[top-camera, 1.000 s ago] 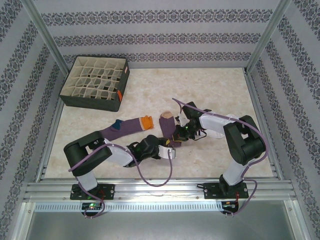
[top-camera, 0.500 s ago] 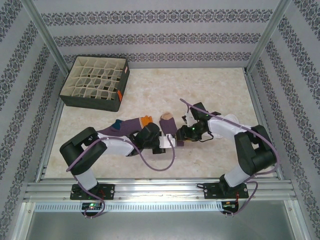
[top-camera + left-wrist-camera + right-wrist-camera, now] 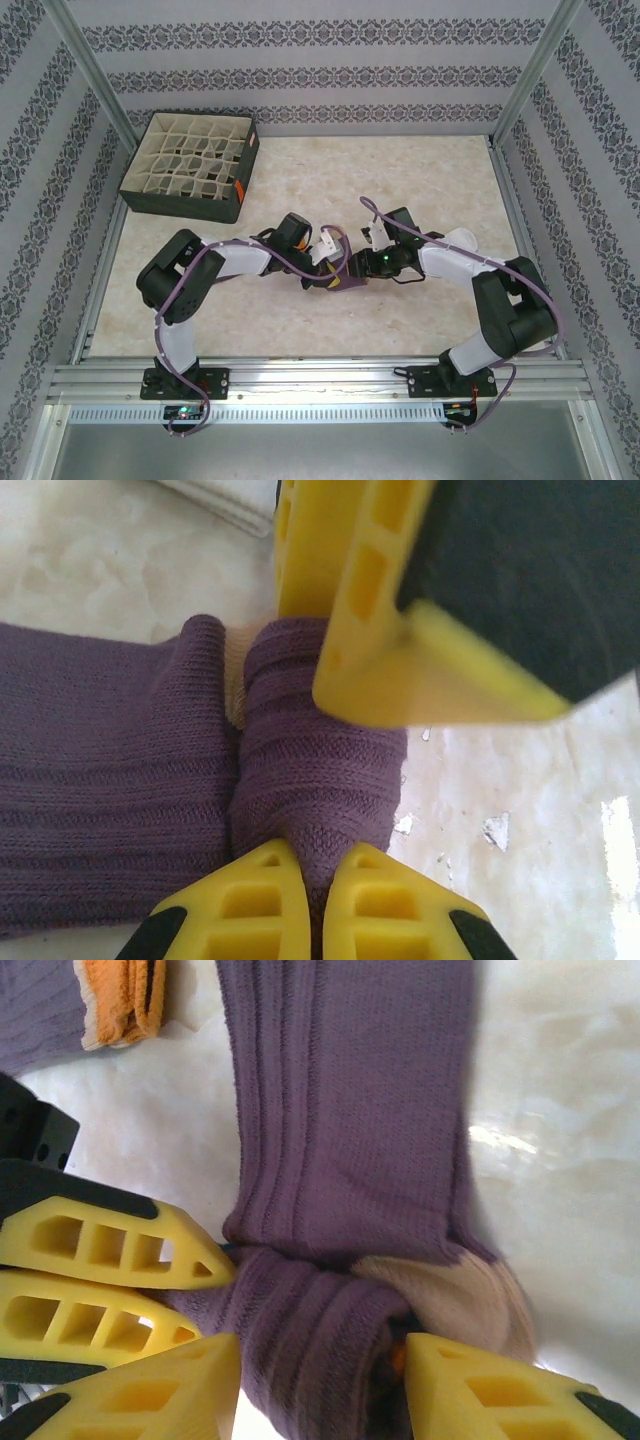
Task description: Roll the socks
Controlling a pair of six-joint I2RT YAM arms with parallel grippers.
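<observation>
Marbled tabletop (image 3: 440, 180), right of and nearer than divider box (image 3: 180, 205): left gripper (image 3: 318, 855) pinched tight on rolled purple sock (image 3: 320, 770), right gripper (image 3: 322, 1352) part-open astride same roll.

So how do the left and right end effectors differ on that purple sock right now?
The left end effector is shut, the right end effector open. The left pinches a fold of the purple sock; the right only straddles its rolled end. Both are yellow-fingered and meet at that roll.
</observation>
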